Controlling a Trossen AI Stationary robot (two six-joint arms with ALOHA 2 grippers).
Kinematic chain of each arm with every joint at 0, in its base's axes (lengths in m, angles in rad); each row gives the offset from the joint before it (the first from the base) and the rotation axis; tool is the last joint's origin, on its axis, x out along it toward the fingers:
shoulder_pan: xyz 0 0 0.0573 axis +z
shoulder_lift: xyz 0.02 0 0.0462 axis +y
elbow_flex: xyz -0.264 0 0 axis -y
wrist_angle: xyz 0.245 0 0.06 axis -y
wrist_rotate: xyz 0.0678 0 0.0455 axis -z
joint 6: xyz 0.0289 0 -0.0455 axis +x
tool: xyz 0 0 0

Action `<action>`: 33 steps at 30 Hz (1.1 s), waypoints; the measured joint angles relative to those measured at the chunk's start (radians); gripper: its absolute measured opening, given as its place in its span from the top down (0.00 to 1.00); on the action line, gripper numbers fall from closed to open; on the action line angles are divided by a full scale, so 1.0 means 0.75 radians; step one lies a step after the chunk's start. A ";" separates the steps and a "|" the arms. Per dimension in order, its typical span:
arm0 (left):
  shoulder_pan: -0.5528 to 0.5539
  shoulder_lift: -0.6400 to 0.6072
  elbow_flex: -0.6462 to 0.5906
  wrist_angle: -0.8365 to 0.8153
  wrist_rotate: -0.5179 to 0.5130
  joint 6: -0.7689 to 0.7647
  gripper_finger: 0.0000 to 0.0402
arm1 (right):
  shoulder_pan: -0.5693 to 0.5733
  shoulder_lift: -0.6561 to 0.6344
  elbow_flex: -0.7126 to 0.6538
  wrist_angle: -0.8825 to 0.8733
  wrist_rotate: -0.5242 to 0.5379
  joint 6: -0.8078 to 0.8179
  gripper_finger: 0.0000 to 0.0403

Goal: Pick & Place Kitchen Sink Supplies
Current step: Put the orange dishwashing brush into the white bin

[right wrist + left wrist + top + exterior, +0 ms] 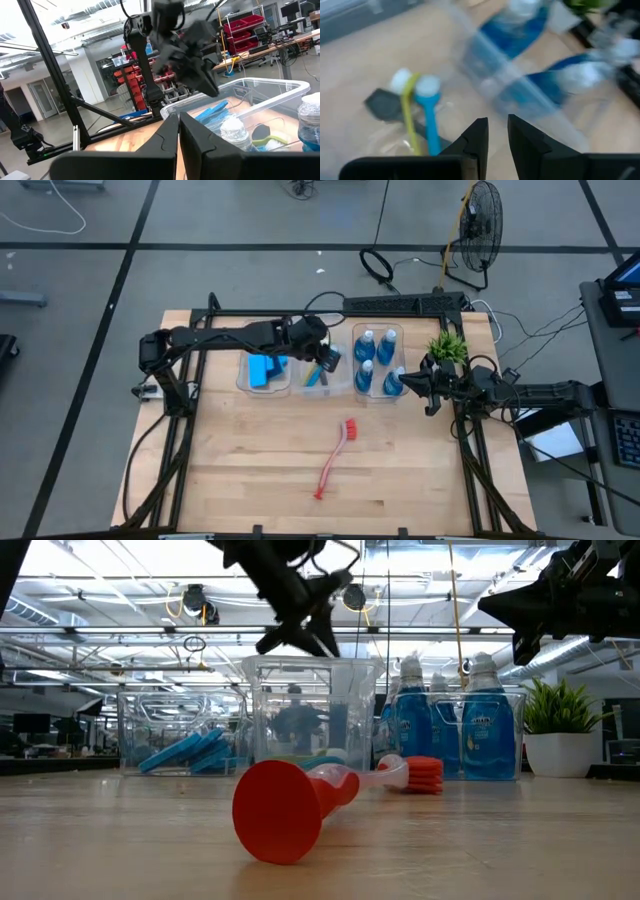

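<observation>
Potted plant [447, 346]: upright at tabletop's [260, 460] far right corner
Fan [481, 225]: on floor beyond tabletop
Clear bins [324, 385]: 3, side by side

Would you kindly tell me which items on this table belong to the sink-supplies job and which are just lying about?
Part of the job:
- blue sponges, left bin
- brushes, middle bin
- bottles of blue liquid, right bin
- red brush, loose on the table

Just lying about:
- potted plant
- power strip
</observation>
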 joint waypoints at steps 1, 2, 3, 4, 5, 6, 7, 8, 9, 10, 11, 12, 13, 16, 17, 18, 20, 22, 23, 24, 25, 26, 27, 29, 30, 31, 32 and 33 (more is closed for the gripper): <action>-0.008 0.000 0.023 -0.010 0.019 0.013 0.81 | -0.001 0.000 0.000 0.001 0.000 0.000 0.99; -0.021 0.001 0.050 -0.017 0.038 0.025 0.81 | 0.000 -0.001 0.000 0.001 0.000 -0.001 0.99; -0.038 0.001 0.076 -0.018 0.047 0.030 0.81 | 0.000 0.000 0.000 0.000 0.000 -0.002 0.99; -0.058 0.002 0.098 -0.015 0.049 0.028 0.81 | 0.000 0.000 0.000 0.000 0.000 -0.003 0.99; -0.079 0.001 0.117 -0.014 0.049 0.023 0.81 | 0.000 -0.001 0.000 0.000 0.000 -0.004 0.99; -0.102 -0.001 0.130 -0.012 0.048 0.023 0.81 | 0.000 -0.001 0.000 0.000 0.000 -0.005 0.99; -0.127 -0.001 0.139 -0.011 0.046 0.018 0.81 | 0.000 0.000 0.000 0.000 0.000 -0.005 0.99; -0.153 0.000 0.144 -0.016 0.040 0.001 0.81 | -0.001 0.000 0.000 -0.001 0.000 -0.005 0.99; -0.182 0.001 0.151 -0.030 0.039 -0.021 0.81 | 0.000 0.000 0.000 0.000 0.000 -0.005 0.99; -0.211 0.002 0.163 -0.052 0.039 -0.036 0.81 | 0.000 -0.001 0.000 0.000 0.000 -0.005 0.99; -0.242 0.002 0.176 -0.084 0.038 -0.056 0.81 | 0.000 -0.001 0.000 -0.001 0.000 -0.005 0.99; -0.276 0.002 0.188 -0.112 0.038 -0.073 0.81 | 0.000 -0.001 0.000 -0.001 0.000 -0.005 0.99; -0.310 0.002 0.197 -0.136 0.035 -0.093 0.81 | 0.000 -0.001 0.000 -0.001 0.000 -0.005 0.99; -0.419 0.002 0.198 -0.177 -0.006 -0.172 0.81 | 0.000 0.000 0.000 -0.001 0.000 -0.005 0.99; -0.452 0.002 0.198 -0.181 -0.026 -0.195 0.81 | 0.000 0.000 0.000 -0.001 0.000 -0.005 0.99; -0.486 0.002 0.198 -0.184 -0.050 -0.219 0.81 | 0.000 -0.001 0.000 -0.001 0.000 -0.005 0.99; -0.550 0.002 0.198 -0.188 -0.096 -0.268 0.81 | 0.000 0.000 0.000 -0.001 0.000 -0.005 0.99; -0.604 0.005 0.198 -0.189 -0.133 -0.300 0.81 | 0.000 0.000 0.000 -0.001 0.000 -0.005 0.99; -0.628 0.007 0.198 -0.189 -0.147 -0.313 0.81 | 0.000 -0.001 0.000 -0.001 0.000 -0.005 0.99; -0.651 0.007 0.198 -0.189 -0.162 -0.327 0.81 | 0.000 0.000 0.000 -0.001 0.000 -0.005 0.99; -0.673 0.007 0.198 -0.189 -0.179 -0.338 0.81 | 0.000 0.000 0.000 -0.001 0.000 -0.005 0.99; -0.693 0.013 0.198 -0.187 -0.199 -0.357 0.81 | 0.000 0.000 0.000 -0.001 0.000 -0.005 0.99; -0.711 0.020 0.198 -0.182 -0.222 -0.382 0.81 | 0.000 -0.001 0.000 -0.001 0.000 -0.003 0.99; -0.743 0.036 0.198 -0.180 -0.245 -0.423 0.81 | 0.000 0.000 0.000 -0.001 0.000 -0.003 0.99; -0.757 0.048 0.198 -0.174 -0.246 -0.442 0.81 | 0.000 0.000 0.000 -0.001 0.000 -0.002 0.99; -0.768 0.064 0.198 -0.148 -0.247 -0.456 0.81 | 0.000 -0.001 0.000 -0.001 0.000 -0.002 0.99; -0.778 0.079 0.198 -0.115 -0.249 -0.465 0.81 | 0.000 0.000 0.000 -0.001 0.000 -0.002 0.99; -0.788 0.096 0.198 -0.090 -0.249 -0.469 0.81 | 0.000 0.000 0.000 -0.001 0.000 -0.002 0.99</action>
